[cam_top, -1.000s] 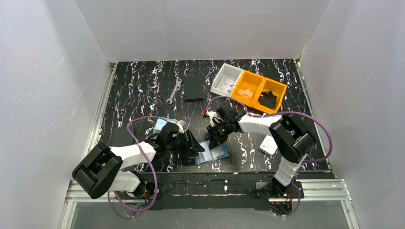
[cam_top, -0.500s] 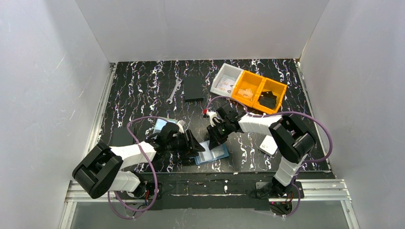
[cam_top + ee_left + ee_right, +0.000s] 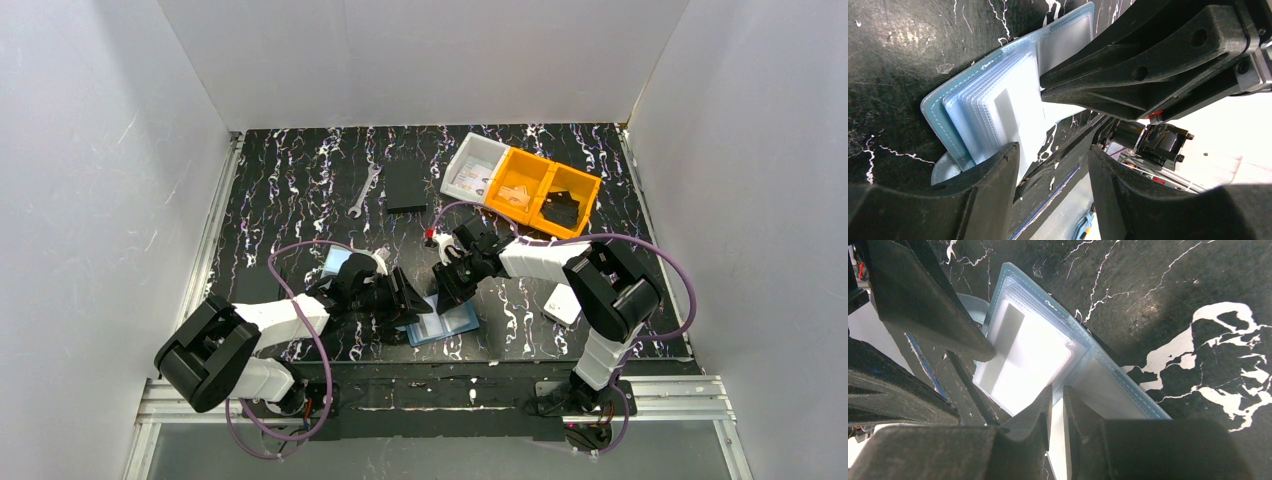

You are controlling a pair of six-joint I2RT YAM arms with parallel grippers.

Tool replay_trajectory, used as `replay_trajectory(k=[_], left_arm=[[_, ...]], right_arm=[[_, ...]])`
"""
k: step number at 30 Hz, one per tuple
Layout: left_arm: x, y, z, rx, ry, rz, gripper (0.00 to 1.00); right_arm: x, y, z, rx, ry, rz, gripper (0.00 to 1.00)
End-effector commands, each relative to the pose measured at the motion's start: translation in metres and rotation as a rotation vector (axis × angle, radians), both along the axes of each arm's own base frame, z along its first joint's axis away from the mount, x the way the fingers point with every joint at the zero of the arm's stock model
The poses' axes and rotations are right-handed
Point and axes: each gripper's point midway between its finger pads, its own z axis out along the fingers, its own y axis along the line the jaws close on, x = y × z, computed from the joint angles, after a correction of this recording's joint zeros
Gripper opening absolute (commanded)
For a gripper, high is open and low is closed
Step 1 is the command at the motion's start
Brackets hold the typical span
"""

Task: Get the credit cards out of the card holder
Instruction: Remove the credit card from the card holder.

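From above, the left gripper [image 3: 405, 303] and right gripper [image 3: 442, 298] cover much of the blue folding card holder with clear plastic pockets [image 3: 458, 322]. On the right wrist camera the top pocket's pale panel [image 3: 1023, 357] is washed out white; I cannot tell card from plastic, or what sits between the right jaws. The left wrist camera loses the holder's far half behind the right gripper's black fingers [image 3: 1148, 65]. The contents of the white and orange plastic bins [image 3: 541, 193] are too small to read.

White links [image 3: 285, 318], black joints [image 3: 205, 352], looping purple cables [image 3: 303, 243]
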Motion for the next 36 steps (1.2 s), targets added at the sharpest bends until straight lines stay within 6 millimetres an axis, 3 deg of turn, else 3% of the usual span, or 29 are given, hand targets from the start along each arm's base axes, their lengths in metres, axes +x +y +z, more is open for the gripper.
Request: replay_trajectory(k=[1, 10, 19, 36], left_arm=[[0.003, -0.002, 0.009, -0.019, -0.034, 0.010, 0.52], [0.001, 0.007, 0.018, -0.034, -0.082, 0.039, 0.52], [-0.003, 0.008, 0.006, -0.006, -0.033, 0.032, 0.49], [-0.005, 0.011, 0.002, 0.029, -0.024, 0.023, 0.49]], right_arm=[[0.010, -0.001, -0.003, -0.024, -0.051, -0.011, 0.24], [0.010, -0.003, -0.011, -0.054, -0.037, -0.018, 0.21], [0.011, -0.004, -0.011, -0.059, -0.039, -0.022, 0.21], [0.011, -0.005, -0.015, -0.076, -0.031, -0.023, 0.20]])
